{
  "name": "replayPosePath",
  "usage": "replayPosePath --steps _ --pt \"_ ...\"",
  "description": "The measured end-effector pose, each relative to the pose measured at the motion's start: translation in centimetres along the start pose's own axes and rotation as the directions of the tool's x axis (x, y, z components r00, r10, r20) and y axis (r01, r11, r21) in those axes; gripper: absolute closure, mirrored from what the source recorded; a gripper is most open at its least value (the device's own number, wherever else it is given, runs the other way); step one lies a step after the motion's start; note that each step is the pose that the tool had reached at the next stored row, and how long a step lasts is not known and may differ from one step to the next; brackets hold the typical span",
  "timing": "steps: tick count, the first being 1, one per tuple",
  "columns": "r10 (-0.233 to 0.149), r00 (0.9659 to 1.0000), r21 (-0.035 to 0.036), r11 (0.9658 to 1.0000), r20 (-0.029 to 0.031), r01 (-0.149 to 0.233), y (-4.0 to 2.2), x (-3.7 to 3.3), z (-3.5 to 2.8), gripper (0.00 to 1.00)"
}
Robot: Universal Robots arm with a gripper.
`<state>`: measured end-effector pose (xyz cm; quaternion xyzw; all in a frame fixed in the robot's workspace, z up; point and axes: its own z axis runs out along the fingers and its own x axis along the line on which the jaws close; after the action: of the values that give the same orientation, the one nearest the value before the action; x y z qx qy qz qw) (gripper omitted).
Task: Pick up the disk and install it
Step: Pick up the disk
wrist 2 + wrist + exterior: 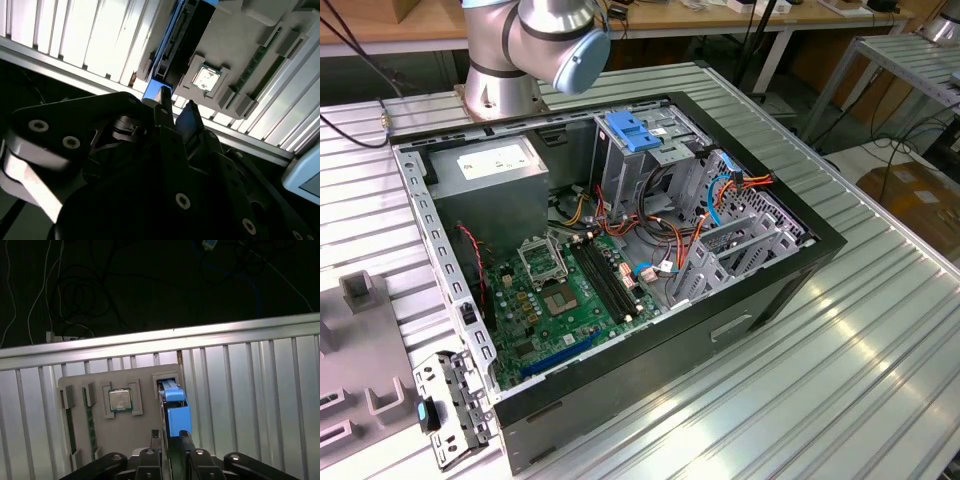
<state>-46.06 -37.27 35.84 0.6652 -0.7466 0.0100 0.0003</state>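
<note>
On the slatted table (860,380), in the exterior view, sit one open computer case (620,250) and, at the table's edge on the exterior view's left, one grey tray (360,345). In the second wrist view the gripper (176,102), jaws apart and clamped on nothing, faces the near end of the single disk (170,50), whose long axis runs straight ahead from the fingertips. In the first wrist view the disk stands on edge in a slot at the tray's edge, just ahead of the gripper, beside one processor chip (120,400) and two memory strips (91,422).
</note>
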Motion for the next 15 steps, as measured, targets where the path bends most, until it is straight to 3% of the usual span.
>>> replayPosePath --steps 3,4,5,7,10,15 --pt "-0.007 1.0 0.0004 1.0 0.0019 0.007 0.21 0.02 0.36 0.58" --pt "-0.008 1.0 0.0002 1.0 0.0036 0.008 0.22 0.02 0.46 0.58" --pt "-0.009 0.9999 0.0 1.0 0.0062 0.009 0.25 0.01 0.84 0.52" --pt "-0.013 0.9999 -0.0005 0.9999 0.01 0.013 0.33 0.02 1.27 0.52" --pt "-0.013 0.9998 -0.0009 0.9999 0.014 0.013 0.34 0.0 1.41 0.52" --pt "-0.013 0.9998 -0.0012 0.9999 0.0157 0.013 0.42 -0.19 1.69 0.52"
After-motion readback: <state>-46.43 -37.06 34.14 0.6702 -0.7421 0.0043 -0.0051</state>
